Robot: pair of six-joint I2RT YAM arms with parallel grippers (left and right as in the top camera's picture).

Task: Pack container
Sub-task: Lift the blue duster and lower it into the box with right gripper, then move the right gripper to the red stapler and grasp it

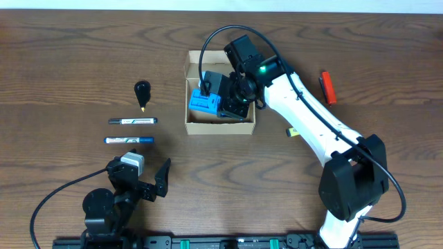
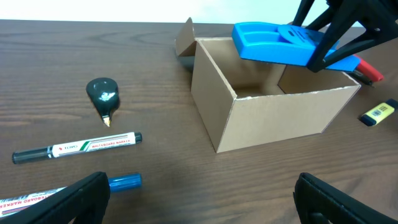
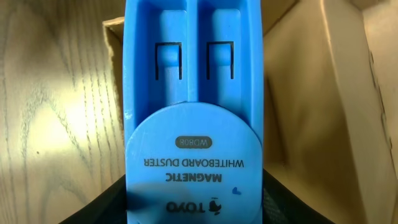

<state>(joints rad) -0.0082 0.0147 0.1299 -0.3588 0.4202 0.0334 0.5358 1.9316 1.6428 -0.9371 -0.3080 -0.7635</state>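
Observation:
The container (image 1: 243,126) is an open tan cardboard box at the table's middle; it also shows in the left wrist view (image 2: 273,115) and the right wrist view (image 3: 323,93). My right gripper (image 1: 225,104) is shut on a blue magnetic whiteboard duster (image 1: 204,104) and holds it over the box's open top, at its left side. The duster fills the right wrist view (image 3: 193,112) and shows above the box rim in the left wrist view (image 2: 280,43). My left gripper (image 1: 149,180) is open and empty near the front left edge, raised over the table (image 2: 199,199).
Left of the box lie a black-capped marker (image 1: 133,121), a blue-capped marker (image 1: 129,140) and a black cone-shaped piece (image 1: 142,91). A red object (image 1: 327,87) and a small yellow object (image 1: 291,132) lie right of the box.

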